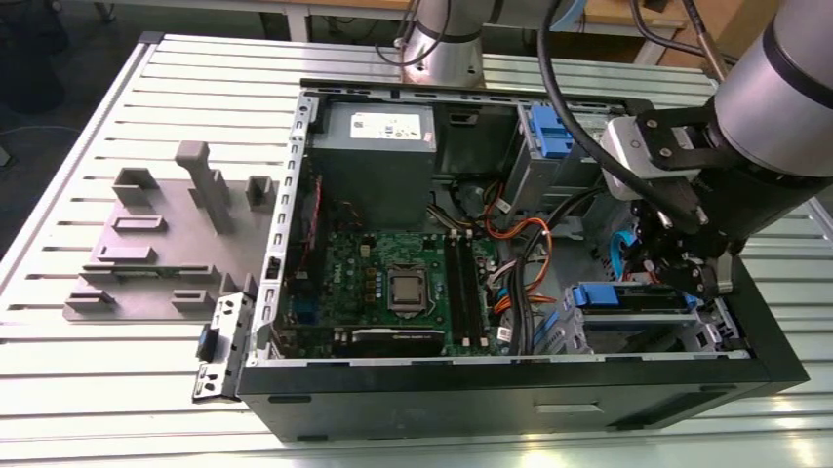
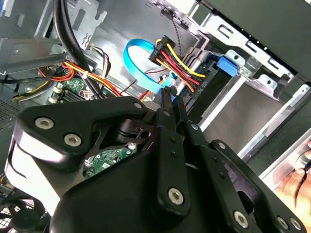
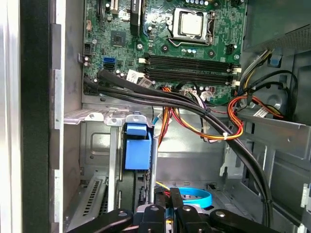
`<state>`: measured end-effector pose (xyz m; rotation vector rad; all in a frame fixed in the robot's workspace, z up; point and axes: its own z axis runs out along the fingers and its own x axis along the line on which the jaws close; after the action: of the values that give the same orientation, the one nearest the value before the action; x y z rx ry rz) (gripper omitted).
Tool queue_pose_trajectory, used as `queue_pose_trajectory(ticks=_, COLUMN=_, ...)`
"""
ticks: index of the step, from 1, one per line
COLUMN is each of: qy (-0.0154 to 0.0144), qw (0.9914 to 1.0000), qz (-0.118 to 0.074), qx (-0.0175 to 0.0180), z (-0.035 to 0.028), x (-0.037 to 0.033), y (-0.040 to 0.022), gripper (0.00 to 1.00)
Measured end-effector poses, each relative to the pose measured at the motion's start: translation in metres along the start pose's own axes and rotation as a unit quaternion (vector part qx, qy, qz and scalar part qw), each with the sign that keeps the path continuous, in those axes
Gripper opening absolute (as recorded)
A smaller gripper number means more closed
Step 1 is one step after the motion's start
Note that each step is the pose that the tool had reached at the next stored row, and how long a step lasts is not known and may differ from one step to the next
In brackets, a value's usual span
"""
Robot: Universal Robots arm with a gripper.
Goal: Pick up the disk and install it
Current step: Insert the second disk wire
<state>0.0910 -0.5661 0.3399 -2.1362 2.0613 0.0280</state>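
Left to right: the grey fixture (image 1: 156, 244) was passed on the tabletop (image 1: 78, 146), then the motherboard (image 1: 404, 283), and the disk (image 1: 635, 300) was found seated in its bay, so installation was judged nearly done. The arm was bent down over it, the tool (image 1: 674, 265) pinched together on something.

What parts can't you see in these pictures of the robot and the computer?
- Gripper: in the exterior view its tips are lost in the dark beside the drive bay, so what they hold or touch can't be told.
- Gripper fingers: in the second wrist view the gripper's black body covers their bases.
- Blue cable: in the first wrist view the gripper hides its near part.
- Motherboard: print too small to make out in the exterior view.
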Motion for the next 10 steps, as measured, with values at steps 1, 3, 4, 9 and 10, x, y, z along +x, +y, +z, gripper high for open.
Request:
queue_pose_trajectory(ticks=1, qy=0.0001, qw=1.0, qz=0.001, qx=0.0001, z=0.0001, x=0.0007, y=0.0, gripper=0.16)
queue_pose_trajectory(ticks=3, qy=0.0001, qw=1.0, qz=0.001, qx=0.0002, z=-0.0001, x=0.0026, y=0.0001, gripper=0.16)
queue_pose_trajectory(ticks=4, qy=0.0001, qw=1.0, qz=0.001, qx=0.0002, z=-0.0001, x=0.0036, y=0.0001, gripper=0.16)
queue_pose_trajectory(ticks=9, qy=0.0002, qw=1.0, qz=0.002, qx=0.0003, z=-0.0005, x=0.0079, y=0.0003, gripper=0.16)
queue_pose_trajectory(ticks=10, qy=0.0002, qw=1.0, qz=0.002, qx=0.0003, z=-0.0004, x=0.0088, y=0.0003, gripper=0.16)
